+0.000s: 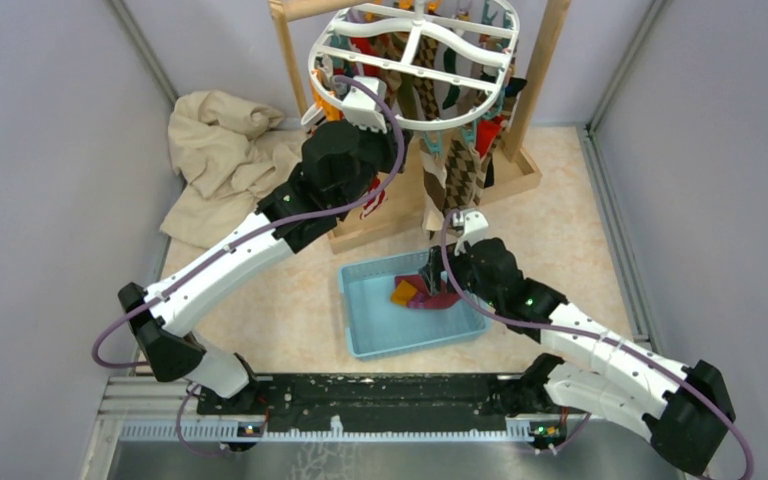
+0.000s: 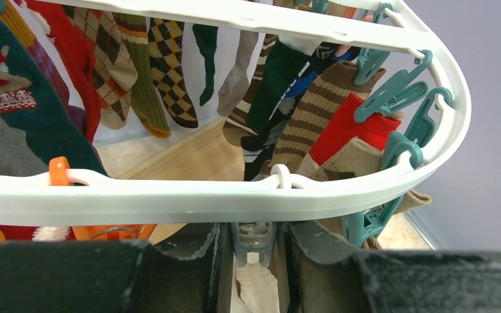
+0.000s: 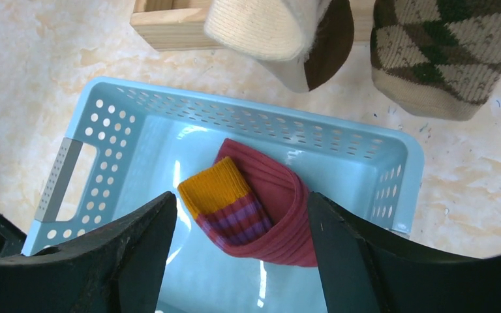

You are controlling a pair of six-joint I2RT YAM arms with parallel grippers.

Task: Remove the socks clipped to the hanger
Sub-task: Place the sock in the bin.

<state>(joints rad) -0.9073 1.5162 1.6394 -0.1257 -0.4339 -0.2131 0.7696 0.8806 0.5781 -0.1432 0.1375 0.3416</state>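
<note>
A cream, marbled tabletop (image 1: 570,240) is enclosed by plain lavender-grey walls (image 1: 50,120) on the left, right and far sides. A crumpled beige cloth (image 1: 215,150) is seen to the left of the left tool (image 1: 345,100). A perforated light-blue basket (image 1: 360,330) is placed under the right tool (image 1: 428,285), and a light wooden stand (image 1: 540,60) is set beyond it.

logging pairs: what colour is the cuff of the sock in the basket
Mustard yellow cuff, best seen in right wrist view.
</note>
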